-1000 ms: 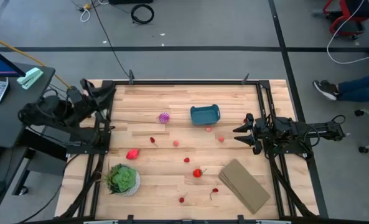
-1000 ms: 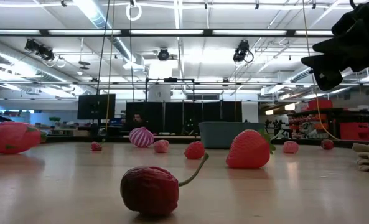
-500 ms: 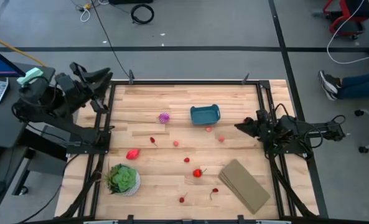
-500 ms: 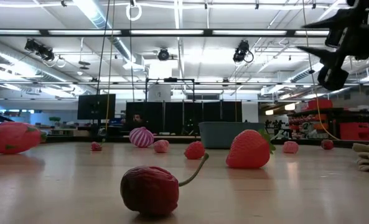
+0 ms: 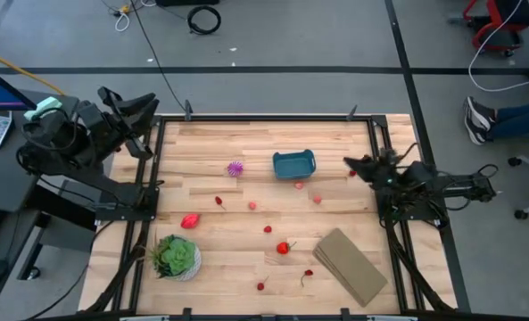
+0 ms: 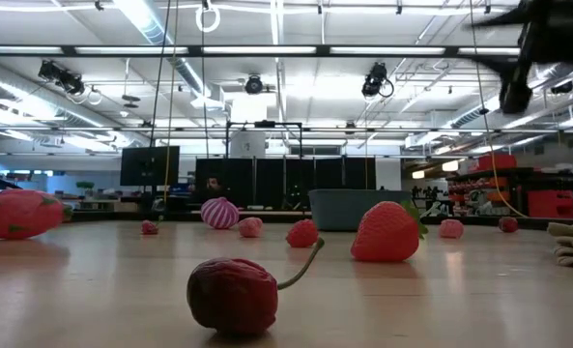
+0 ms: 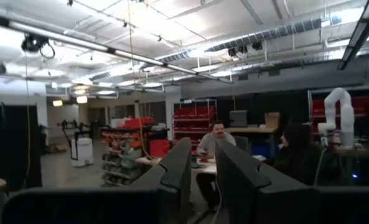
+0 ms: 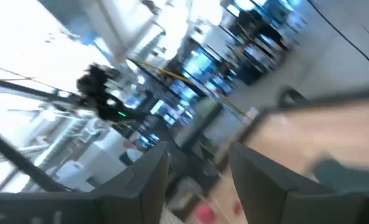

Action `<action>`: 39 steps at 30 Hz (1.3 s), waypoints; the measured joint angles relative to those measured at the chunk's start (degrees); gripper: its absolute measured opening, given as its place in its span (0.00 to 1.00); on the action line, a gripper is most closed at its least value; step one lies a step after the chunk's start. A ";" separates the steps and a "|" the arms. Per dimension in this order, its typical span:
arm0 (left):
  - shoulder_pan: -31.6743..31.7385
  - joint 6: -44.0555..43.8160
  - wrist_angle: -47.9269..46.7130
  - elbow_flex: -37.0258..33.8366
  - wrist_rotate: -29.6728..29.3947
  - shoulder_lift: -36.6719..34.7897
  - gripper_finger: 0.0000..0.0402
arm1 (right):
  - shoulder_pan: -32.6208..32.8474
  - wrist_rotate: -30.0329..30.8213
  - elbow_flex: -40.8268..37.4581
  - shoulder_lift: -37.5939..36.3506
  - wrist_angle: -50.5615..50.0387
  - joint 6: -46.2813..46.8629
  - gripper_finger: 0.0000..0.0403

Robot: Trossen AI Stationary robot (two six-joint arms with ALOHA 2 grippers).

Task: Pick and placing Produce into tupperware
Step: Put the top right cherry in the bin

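The wooden surface (image 5: 246,134) is a pale plank top inside a black frame. At its near edge lie two dark red cherries (image 5: 262,285), well apart, with a potted green plant (image 5: 176,257) to their left and a flat tan block (image 5: 351,266) to their right. Just beyond them is one strawberry (image 5: 284,248). Farther on comes a loose scatter: one larger pink-red fruit (image 5: 190,220) and six small red or pink pieces (image 5: 268,229). Past those sits one spiky purple fruit (image 5: 235,168). That makes eleven pieces of produce that can be counted for certain, all on the wood.

The one teal tupperware (image 5: 293,163) stands toward the far side, near the middle. A small pink piece lies just beside its near wall.

The right gripper (image 5: 358,166) hovers over the surface's right edge, level with the tub, its fingers well apart and empty. The left gripper (image 5: 132,105) is raised off the far left corner, its fingers parted only narrowly and holding nothing.

Beyond is a grey floor with a coiled black cable (image 5: 204,18). The room behind has strip lights, dark monitors and red shelving, with two people (image 7: 216,142) seated at a desk.
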 joint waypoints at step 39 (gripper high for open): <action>0.00 -0.30 -7.54 -0.04 -0.18 1.15 0.16 | -18.08 -21.02 49.25 79.78 -84.08 -53.46 0.42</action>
